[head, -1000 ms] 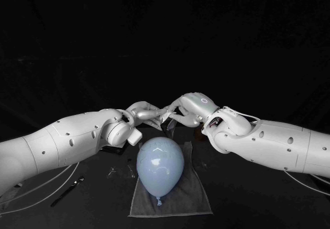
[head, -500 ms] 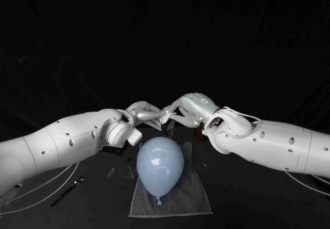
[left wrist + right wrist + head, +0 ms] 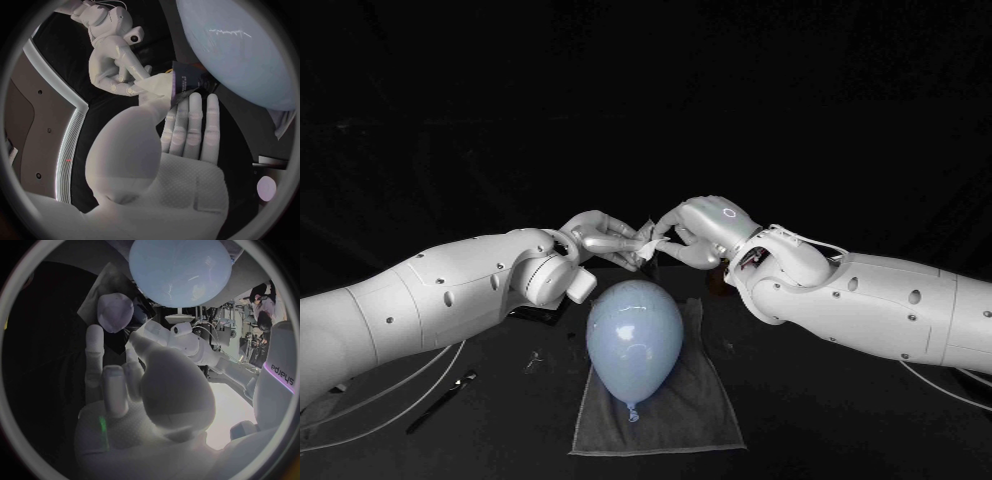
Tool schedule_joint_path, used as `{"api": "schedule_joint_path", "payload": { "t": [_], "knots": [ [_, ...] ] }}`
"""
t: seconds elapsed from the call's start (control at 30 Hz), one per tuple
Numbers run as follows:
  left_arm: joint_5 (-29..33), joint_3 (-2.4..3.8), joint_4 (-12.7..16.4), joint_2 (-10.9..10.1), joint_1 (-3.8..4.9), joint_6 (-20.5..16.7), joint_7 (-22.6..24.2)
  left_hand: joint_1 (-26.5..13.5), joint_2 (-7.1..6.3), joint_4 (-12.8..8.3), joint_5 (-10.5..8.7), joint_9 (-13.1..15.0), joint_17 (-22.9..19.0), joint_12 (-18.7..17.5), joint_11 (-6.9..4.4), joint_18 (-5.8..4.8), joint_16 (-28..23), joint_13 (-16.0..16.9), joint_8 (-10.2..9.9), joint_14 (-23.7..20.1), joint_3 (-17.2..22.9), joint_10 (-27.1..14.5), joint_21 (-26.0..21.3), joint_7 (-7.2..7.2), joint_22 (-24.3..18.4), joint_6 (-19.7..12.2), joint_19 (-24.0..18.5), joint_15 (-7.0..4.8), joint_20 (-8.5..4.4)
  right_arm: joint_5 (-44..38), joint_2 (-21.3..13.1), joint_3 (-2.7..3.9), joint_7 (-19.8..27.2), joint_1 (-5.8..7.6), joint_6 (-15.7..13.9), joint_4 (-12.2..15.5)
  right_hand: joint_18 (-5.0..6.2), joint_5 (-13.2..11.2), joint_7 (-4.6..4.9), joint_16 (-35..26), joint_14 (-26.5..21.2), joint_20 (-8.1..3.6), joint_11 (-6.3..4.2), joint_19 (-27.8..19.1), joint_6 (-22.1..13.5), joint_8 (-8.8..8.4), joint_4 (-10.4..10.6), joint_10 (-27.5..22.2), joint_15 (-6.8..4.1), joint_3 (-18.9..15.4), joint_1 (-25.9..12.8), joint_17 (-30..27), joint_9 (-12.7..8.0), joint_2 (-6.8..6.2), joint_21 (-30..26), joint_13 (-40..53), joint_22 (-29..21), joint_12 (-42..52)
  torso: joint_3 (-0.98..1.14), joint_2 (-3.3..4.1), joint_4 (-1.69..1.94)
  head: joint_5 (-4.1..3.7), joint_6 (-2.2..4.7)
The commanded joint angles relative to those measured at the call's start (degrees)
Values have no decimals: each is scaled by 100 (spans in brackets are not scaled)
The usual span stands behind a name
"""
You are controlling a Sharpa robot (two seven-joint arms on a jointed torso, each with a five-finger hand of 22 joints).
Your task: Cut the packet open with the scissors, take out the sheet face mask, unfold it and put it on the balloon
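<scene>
Packet (image 3: 184, 82): dark purple with small pale print and a white, crumpled edge. It is held off the table (image 3: 848, 420) between the two hands, just beyond the rounded far end of the balloon (image 3: 635, 335) and not touching it. Whether the white part is the packet's torn edge or the mask cannot be told.

Left hand (image 3: 600, 238): reaches in from the left with the palm turned toward the right hand. In the left wrist view the thumb rises to the packet's white edge, while the long fingers (image 3: 190, 125) lie straight and together under the dark body. The packet is gripped between thumb and fingers.

Right hand (image 3: 687, 235): comes in from the right, wrist bent, fingers curled down and inward. Its fingertips (image 3: 128, 87) pinch the white edge of the packet directly opposite the left thumb. The two hands almost touch.

Balloon: pale blue, egg-shaped and glossy, with its knot pointing toward the robot. It lies lengthwise on a grey towel (image 3: 697, 415) spread flat on the black table.

A slim tool (image 3: 442, 402) lies on the table to the left, well apart from the towel.
</scene>
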Motion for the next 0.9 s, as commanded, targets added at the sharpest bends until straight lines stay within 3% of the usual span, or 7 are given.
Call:
{"api": "schedule_joint_path", "payload": {
  "t": [0.03, 0.13, 0.27, 0.4, 0.63, 0.83, 0.9],
  "knots": [
    [132, 7, 13, -1, 9, -1, 57, 144, 83, -174, 21, 148, -60, 9, 88, -23, -78, -11, -61, -7, -43, -33, 110, 69, 86, -4, -82, 22, -55, -15, 3, 6, -14, 4, 28, 4, 79, 16, -6, 21, 274, -41, -37, 16, 24, 30, 9, 143, -40, 21, 14, 742, 9, 34, -10, 545, 5, 26, -1, -2, 2, -4, -1],
    [194, 7, 15, -1, 9, 69, 75, 87, 177, -306, 15, 18, -158, -19, 128, -117, -180, -36, -155, -1, -180, -87, 321, 111, 265, 9, -309, 62, -93, -13, 12, 6, -13, 4, 42, -4, 79, 16, -6, 21, 274, -41, -37, 16, 24, 30, 9, 143, -40, 21, 14, 742, 9, 34, -10, 545, 5, 26, -1, -2, 0, -6, 3],
    [266, 7, 18, 0, 9, 149, 95, -247, 184, -120, 13, 0, -168, -44, 130, -150, -190, -55, -134, -14, -295, -131, 310, 81, 272, 51, -420, 115, -38, -11, 23, 6, -12, 5, 60, -15, 79, 16, -6, 21, 274, -41, -37, 16, 24, 30, 9, 143, -40, 21, 14, 742, 9, 34, -10, 545, 5, 26, -3, -2, 1, -6, 4],
    [300, 6, 19, -2, 10, 182, 88, -588, 86, 114, 11, -25, -140, -51, 111, -121, -150, -67, -139, -4, -427, -136, 259, -7, 235, 17, -439, 124, 24, -9, 30, 6, -12, 6, 74, -21, 79, 16, -6, 21, 274, -41, -37, 16, 24, 30, 9, 143, -40, 21, 14, 742, 9, 34, -10, 545, 5, 26, -3, 0, 1, -5, 4],
    [343, 6, 20, -7, 11, 178, 75, -1107, -55, 813, 16, -91, -56, -28, 56, 32, -42, -75, -133, 15, -655, -54, 124, -85, 119, 12, -364, 62, 159, -8, 45, 6, -13, 10, 96, -42, 77, 16, -6, 21, 275, -42, -38, 18, 22, 41, 7, 147, -42, 24, 23, 742, 15, 33, -11, 553, 7, 34, -2, 0, 2, -11, 4],
    [356, 6, 17, -8, 12, 145, 63, -1175, -83, 1424, 13, -153, -2, 9, 22, 61, 14, -53, -125, 0, -848, -6, 14, -113, 18, 55, -273, 36, 197, -8, 51, 6, -13, 12, 109, -48, 77, 16, -6, 21, 275, -42, -38, 18, 22, 41, 7, 147, -42, 24, 23, 742, 15, 33, -11, 553, 7, 34, 0, -3, 0, -7, 4],
    [358, 5, 16, -8, 12, 122, 61, -1149, -78, 1493, 14, -159, 5, 17, 15, 63, 24, -48, -118, 6, -867, 5, 3, -123, 6, 72, -255, 30, 194, -8, 52, 6, -12, 13, 109, -48, 77, 16, -6, 21, 275, -42, -38, 18, 22, 41, 7, 147, -42, 24, 23, 742, 15, 33, -11, 553, 7, 34, 0, -2, 1, -8, 4]
  ]
}}
